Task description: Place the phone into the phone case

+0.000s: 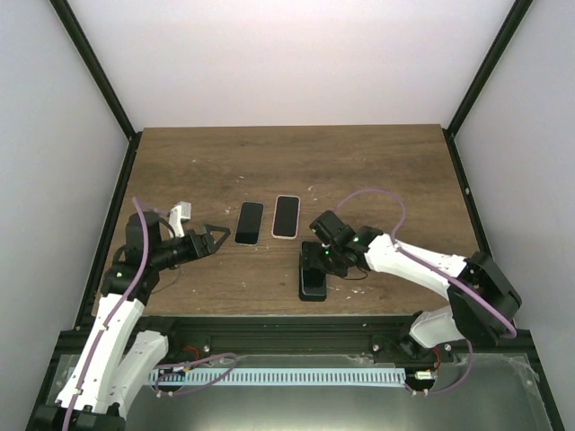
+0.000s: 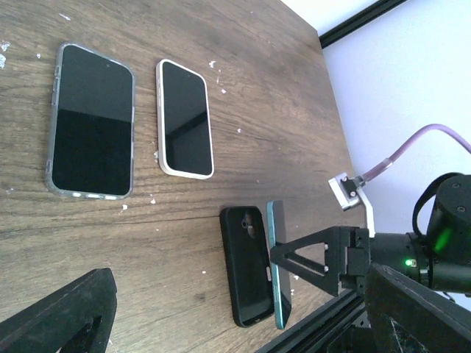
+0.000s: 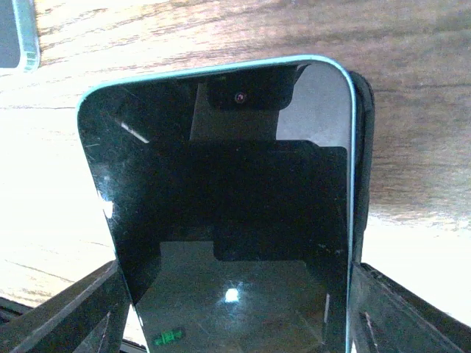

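Phone (image 2: pixel 278 272) hangs tilted in the air, screen up, clamped between the right gripper's (image 1: pixel 316 262) fingers, right at the black phone case (image 2: pixel 244 268) lying by the table's (image 1: pixel 377 171) near edge. Left gripper (image 1: pixel 214 241) gapes wide, holding nothing.

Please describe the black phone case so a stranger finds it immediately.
On the wooden table, look near the front edge, by the right gripper. The black phone case lies flat beneath the teal-edged phone held screen up over it. Unlike the two phones farther back, it shows a camera cut-out, no screen.

Probably lab: white panel walls (image 1: pixel 269 54), black frame (image 1: pixel 97 67), wooden table (image 1: pixel 359 162).
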`<state>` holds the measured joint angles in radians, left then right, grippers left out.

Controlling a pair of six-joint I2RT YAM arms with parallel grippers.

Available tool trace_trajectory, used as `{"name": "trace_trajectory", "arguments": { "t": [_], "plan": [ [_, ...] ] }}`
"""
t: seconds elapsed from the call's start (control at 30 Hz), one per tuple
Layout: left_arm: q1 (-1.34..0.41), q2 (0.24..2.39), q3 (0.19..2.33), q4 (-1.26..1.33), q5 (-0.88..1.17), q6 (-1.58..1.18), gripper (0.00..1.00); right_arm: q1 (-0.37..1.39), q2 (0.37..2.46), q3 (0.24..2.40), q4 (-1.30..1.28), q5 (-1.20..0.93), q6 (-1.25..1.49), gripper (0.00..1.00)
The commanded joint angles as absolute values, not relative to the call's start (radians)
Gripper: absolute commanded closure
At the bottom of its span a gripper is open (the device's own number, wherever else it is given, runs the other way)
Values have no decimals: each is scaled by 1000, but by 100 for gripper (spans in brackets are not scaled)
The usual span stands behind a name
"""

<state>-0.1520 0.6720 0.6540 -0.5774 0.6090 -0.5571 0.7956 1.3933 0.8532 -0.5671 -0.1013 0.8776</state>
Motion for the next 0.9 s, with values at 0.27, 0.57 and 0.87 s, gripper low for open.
{"name": "trace_trajectory", "arguments": {
  "t": [0.27, 0.57, 0.87],
  "plan": [
    [-150, 665, 645, -563, 626, -548, 7, 828, 1445, 820, -470, -96, 1040, 30],
    [-150, 664, 644, -564, 624, -549, 7, 831, 1475, 814, -472, -73, 1025, 29],
    [-150, 676, 650, -562, 628, -550, 7, 840, 1529, 852, -526, -23, 990, 26]
  ]
}}
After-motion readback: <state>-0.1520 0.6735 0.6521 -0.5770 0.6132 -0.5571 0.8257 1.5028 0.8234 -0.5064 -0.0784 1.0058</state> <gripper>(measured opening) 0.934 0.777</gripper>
